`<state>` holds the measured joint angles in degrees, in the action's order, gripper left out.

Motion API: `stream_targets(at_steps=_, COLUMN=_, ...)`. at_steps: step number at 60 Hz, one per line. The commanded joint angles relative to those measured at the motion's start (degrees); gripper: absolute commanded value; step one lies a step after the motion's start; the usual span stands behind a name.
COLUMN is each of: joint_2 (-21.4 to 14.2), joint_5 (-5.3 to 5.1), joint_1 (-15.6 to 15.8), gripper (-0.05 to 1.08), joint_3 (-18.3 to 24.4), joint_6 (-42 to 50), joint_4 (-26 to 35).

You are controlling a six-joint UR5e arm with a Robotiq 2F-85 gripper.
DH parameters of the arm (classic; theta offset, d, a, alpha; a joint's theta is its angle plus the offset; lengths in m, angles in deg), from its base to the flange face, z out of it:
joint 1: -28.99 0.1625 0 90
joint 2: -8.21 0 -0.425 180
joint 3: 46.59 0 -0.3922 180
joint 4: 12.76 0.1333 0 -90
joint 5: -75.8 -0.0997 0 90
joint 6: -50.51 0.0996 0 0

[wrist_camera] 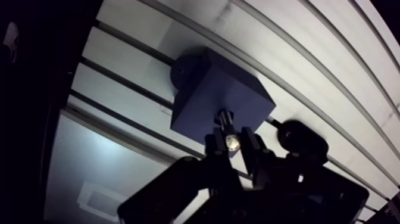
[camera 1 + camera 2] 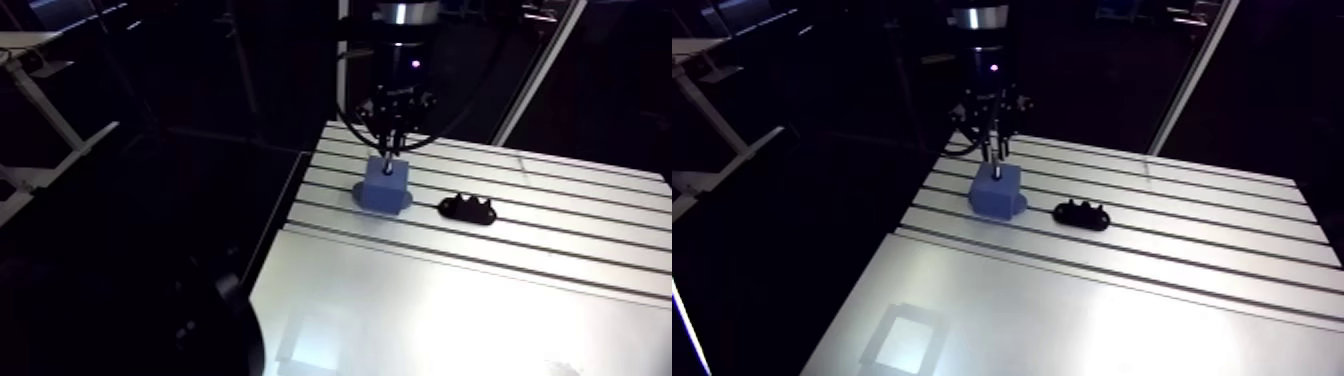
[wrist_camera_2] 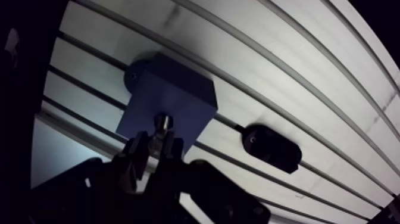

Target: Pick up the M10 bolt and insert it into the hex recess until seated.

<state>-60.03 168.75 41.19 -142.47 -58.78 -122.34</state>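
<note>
**Bolt's in the jaws and parked right on the block – handling notes + head count**

Going left to right in the arm view. First is the blue block (image 2: 385,186), sitting on a round foot (image 2: 357,190) on the slotted table (image 2: 450,300). Straight above it at 12 o'clock the gripper (image 2: 392,150) comes down, basically on top of the block.

The wrist view shows the grip. The two fingers (image 1: 215,152) are parted only a sliver and pinched on the M10 bolt (image 1: 226,122). It hangs upright between them, with its lower end meeting the block's top face near the middle. The hex recess itself is hidden under the bolt and fingers, so I can't tell if it's started in or just touching.

How it'll handle, my guess: it looks like metal, so stiff, dense for its size, nothing fragile. It's shiny and smooth, though, so it could slip or twist in a two-finger pinch if it's pushed off-axis. I'd say the upper end is the right place to hold it, which is where it's held now. That leaves the lower length free to go down.

At about 3 o'clock from the block, a little way apart, lies a black holder (image 2: 468,209) with a bumpy top.

Count:
- bolts: one
- blue blocks: one
- black holders: one
- grippers: one, with two fingers
</note>
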Motion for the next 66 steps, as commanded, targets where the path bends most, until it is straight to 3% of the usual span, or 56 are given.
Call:
stream_targets(at_steps=1, joint_2=0.3, joint_5=-0.01, joint_1=0.0, gripper=0.97, joint_3=-0.1, joint_6=0.0, joint_4=0.0)
stream_targets(at_steps=54, joint_2=0.9, joint_5=0.26, joint_1=-0.1, gripper=0.93, joint_3=-0.7, joint_6=0.1, joint_4=-0.3)
stream_targets(at_steps=55, joint_2=0.9, joint_5=0.26, joint_1=-0.1, gripper=0.8, joint_3=-0.7, joint_6=0.2, joint_4=-0.3)
stream_targets(at_steps=56, joint_2=0.9, joint_5=0.26, joint_1=-0.1, gripper=0.8, joint_3=-0.7, joint_6=0.2, joint_4=-0.3)
stream_targets(at_steps=57, joint_2=0.9, joint_5=0.33, joint_1=-0.1, gripper=0.57, joint_3=-0.7, joint_6=0.2, joint_4=-0.3)
stream_targets(at_steps=58, joint_2=0.9, joint_5=0.33, joint_1=-0.1, gripper=0.57, joint_3=-0.7, joint_6=0.2, joint_4=-0.3)
stream_targets(at_steps=59, joint_2=0.9, joint_5=0.34, joint_1=-0.1, gripper=0.34, joint_3=-0.7, joint_6=0.2, joint_4=-0.3)
stream_targets(at_steps=60, joint_2=0.9, joint_5=0.34, joint_1=-0.1, gripper=0.34, joint_3=-0.7, joint_6=0.2, joint_4=-0.3)
stream_targets(at_steps=61, joint_2=0.9, joint_5=0.42, joint_1=-0.1, gripper=0.14, joint_3=-0.8, joint_6=0.1, joint_4=-0.3)
stream_targets(at_steps=62, joint_2=0.9, joint_5=0.42, joint_1=-0.1, gripper=0.14, joint_3=-0.8, joint_6=0.1, joint_4=-0.3)
stream_targets(at_steps=63, joint_2=0.9, joint_5=0.51, joint_1=-0.1, gripper=0.02, joint_3=-0.9, joint_6=0.1, joint_4=-0.3)
stream_targets(at_steps=66, joint_2=0.8, joint_5=0.45, joint_1=-0.1, gripper=0.01, joint_3=-1.1, joint_6=0.1, joint_4=-0.4)
